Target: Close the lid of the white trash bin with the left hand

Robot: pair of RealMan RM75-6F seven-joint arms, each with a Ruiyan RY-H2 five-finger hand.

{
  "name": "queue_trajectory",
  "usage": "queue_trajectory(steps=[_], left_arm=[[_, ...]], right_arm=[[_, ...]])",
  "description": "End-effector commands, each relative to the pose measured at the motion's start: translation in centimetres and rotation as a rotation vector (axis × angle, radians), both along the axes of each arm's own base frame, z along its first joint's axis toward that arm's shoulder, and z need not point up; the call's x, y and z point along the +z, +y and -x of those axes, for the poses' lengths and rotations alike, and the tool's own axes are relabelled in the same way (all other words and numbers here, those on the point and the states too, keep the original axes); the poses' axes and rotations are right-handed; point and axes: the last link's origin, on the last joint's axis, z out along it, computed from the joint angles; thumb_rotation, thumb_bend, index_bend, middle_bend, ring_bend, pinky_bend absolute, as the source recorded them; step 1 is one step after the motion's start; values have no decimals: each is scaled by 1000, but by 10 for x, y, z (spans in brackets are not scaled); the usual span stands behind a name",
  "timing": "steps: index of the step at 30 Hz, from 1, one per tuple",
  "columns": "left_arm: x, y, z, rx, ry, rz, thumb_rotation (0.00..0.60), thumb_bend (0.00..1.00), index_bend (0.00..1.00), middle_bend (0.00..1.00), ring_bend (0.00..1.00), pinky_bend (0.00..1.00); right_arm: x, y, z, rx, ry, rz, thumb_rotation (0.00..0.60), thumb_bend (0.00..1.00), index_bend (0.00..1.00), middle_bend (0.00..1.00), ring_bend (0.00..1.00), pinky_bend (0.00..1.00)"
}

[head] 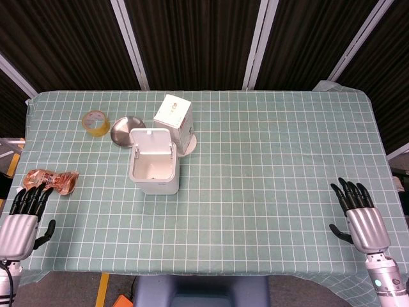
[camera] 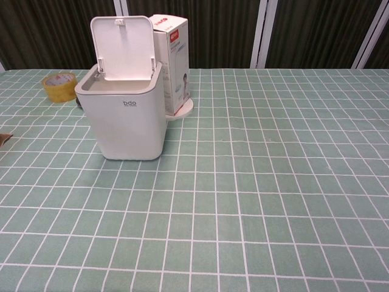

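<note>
The white trash bin (head: pixel 154 170) (camera: pixel 124 118) stands left of the table's middle with its lid (head: pixel 151 141) (camera: pixel 123 47) swung up and open at the back. My left hand (head: pixel 24 219) hovers above the near left corner of the table, fingers apart and holding nothing, well left of the bin. My right hand (head: pixel 358 211) hovers above the near right edge, fingers spread and empty. Neither hand shows in the chest view.
A white carton (head: pixel 174 121) (camera: pixel 173 61) stands on a round base just behind the bin. A metal dish (head: pixel 126 130) and a tape roll (head: pixel 96 123) (camera: pixel 59 86) lie at the back left. An orange packet (head: pixel 52 180) lies just beyond my left hand.
</note>
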Motion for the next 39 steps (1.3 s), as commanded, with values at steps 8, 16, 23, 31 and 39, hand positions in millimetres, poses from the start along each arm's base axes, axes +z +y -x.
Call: queue_trajectory(steps=[8, 16, 23, 31, 39], left_arm=[[0, 30, -32, -100, -194, -6, 600, 472, 5, 1, 0, 140], [14, 100, -128, -236, -393, 17, 600, 492, 200, 987, 919, 1000], [3, 153, -183, -155, -432, 167, 600, 502, 228, 1000, 1000, 1000], [-20, 203, -213, -67, -384, 193, 600, 502, 207, 1000, 1000, 1000], [-37, 218, -222, 2, -339, 259, 600, 501, 194, 1000, 1000, 1000]], right_arm=[[5, 9, -4, 27, -26, 6, 600, 284, 0, 0, 0, 0], [8, 14, -9, 79, -50, 24, 600, 284, 0, 0, 0, 0], [4, 12, -7, 75, -30, -1, 600, 284, 0, 0, 0, 0], [8, 9, -5, 54, -27, 13, 600, 284, 0, 0, 0, 0], [13, 3, 1, 15, -12, 36, 600, 284, 0, 0, 0, 0]])
